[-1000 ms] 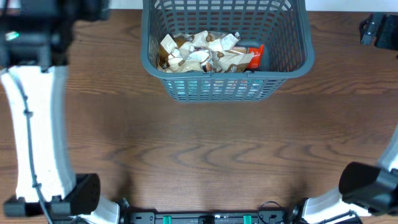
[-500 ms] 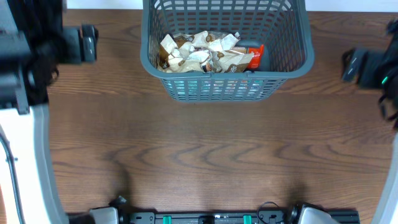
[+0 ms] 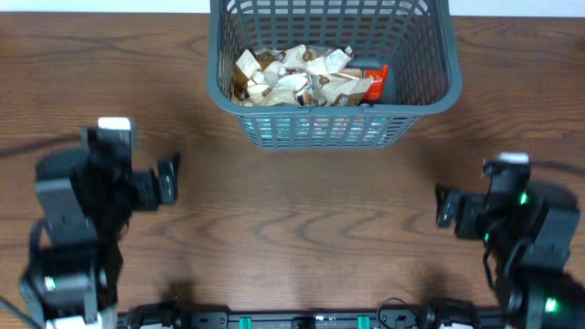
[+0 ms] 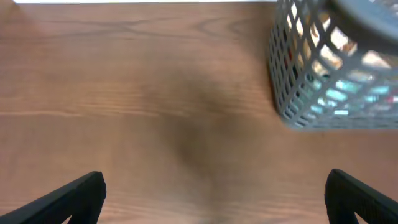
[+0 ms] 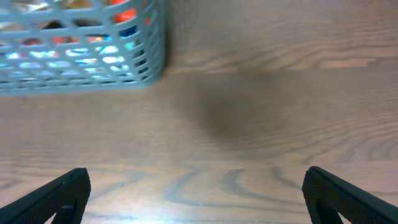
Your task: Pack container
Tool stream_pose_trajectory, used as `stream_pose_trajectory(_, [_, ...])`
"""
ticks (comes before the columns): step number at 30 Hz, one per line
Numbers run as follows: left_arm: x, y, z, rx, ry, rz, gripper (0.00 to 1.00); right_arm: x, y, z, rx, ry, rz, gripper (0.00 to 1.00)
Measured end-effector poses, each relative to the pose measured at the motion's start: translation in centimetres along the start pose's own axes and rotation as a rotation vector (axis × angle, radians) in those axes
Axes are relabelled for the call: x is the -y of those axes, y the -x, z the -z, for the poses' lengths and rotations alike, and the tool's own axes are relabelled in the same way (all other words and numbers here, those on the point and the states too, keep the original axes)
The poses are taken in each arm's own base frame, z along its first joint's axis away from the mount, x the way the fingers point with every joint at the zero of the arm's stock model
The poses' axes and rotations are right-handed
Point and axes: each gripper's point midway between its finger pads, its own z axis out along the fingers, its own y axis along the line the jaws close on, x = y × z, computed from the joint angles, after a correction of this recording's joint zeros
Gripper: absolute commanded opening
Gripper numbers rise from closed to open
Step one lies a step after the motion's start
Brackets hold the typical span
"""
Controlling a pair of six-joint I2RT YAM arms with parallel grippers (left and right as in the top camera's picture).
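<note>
Container [image 3: 320,130] sits far-centre on bench [image 3: 302,228], packets [image 3: 302,78] inside; left end effector [image 4: 214,196] and right end effector [image 5: 199,196] both spread, empty; packing looks complete, so park both arms clear of the lattice.

Wide open table [image 3: 302,228] in front; container [image 3: 329,128] (packets [image 3: 302,78] heaped inside) blocks far centre.
</note>
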Motion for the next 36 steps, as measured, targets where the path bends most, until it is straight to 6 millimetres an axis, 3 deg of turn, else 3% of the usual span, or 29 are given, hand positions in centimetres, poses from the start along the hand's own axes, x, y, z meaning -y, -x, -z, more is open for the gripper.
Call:
stream_pose_trajectory(6, [0.3,-1.9,1.0,0.067,0.002,0.004,0.98,-0.4,-0.9,0.9,0.074,0.010,-0.004,0.99])
stream_pose_trajectory(36, [0.3,-1.9,0.9,0.069,0.002,0.006,0.99,-0.2,-1.2,0.9,0.071,0.002,-0.005,0.99])
